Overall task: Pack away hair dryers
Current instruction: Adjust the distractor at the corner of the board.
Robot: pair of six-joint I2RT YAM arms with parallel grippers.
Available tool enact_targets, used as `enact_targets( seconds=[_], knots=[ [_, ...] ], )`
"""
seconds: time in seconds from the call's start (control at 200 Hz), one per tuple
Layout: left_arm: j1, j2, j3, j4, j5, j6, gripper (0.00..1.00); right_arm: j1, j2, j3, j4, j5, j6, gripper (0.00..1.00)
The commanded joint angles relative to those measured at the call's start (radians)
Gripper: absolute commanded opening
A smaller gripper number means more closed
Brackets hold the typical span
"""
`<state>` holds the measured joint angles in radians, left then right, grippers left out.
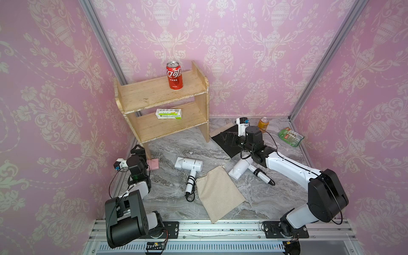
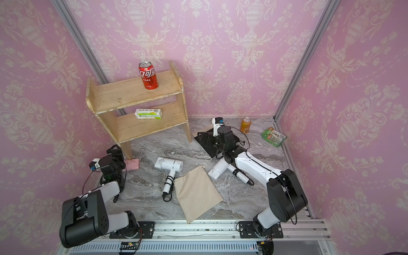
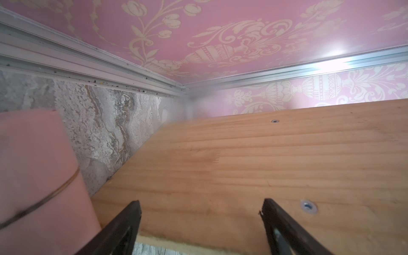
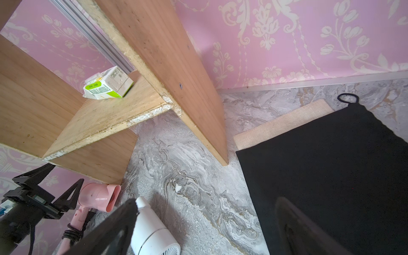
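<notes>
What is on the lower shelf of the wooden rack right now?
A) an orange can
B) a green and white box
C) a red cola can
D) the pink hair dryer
B: the green and white box lies on the lower board of the wooden rack, while the red can stands on the top board.
</notes>
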<state>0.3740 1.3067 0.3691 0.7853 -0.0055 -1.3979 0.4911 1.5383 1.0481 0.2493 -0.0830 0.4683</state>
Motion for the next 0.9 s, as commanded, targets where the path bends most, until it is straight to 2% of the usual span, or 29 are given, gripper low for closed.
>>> enact_targets(
  seconds=[0.0,0.38,0.896],
  knots=[
    [0.000,0.041,0.049,0.067,0.045,0.049,0.88,-0.006,-0.021,-0.007,-0.004,-0.006,-0.010,1.00],
    [-0.001,0.176,0.112,0.157,0.075,0.048,0.88,-0.008,-0.033,-0.014,-0.010,0.006,-0.016,1.00],
    [-0.007,0.318,0.246,0.182,0.099,0.064,0.87,-0.007,-0.034,-0.017,-0.019,0.015,-0.020,1.00]
  ],
)
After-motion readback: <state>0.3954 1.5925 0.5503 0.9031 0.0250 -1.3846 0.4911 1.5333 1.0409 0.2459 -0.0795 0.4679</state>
